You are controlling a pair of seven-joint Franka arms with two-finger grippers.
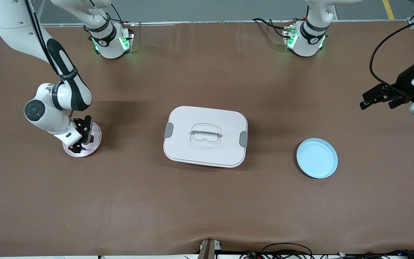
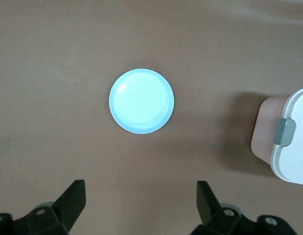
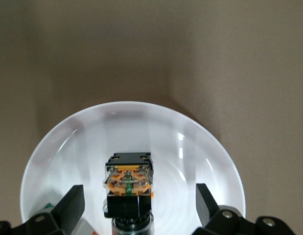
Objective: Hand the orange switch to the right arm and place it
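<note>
From the front camera, the right gripper (image 1: pixel 81 138) hangs low over a pink plate (image 1: pixel 93 144) at the right arm's end of the table, its fingers spread apart with nothing pinched between them. A white lidded box (image 1: pixel 205 136) sits mid-table, and a light blue plate (image 1: pixel 317 158) lies toward the left arm's end, slightly nearer the camera than the box. The left gripper (image 1: pixel 381 97) waits up in the air over the table's edge at that end, fingers parted and empty. In the left wrist view, the left gripper's two black fingers (image 2: pixel 73 198) stand wide apart above bare table, with the blue plate and a corner of the box showing. In the right wrist view, the orange switch (image 3: pixel 129 183) rests on the pale plate, between the right gripper's open fingers (image 3: pixel 70 205) and touching neither.
</note>
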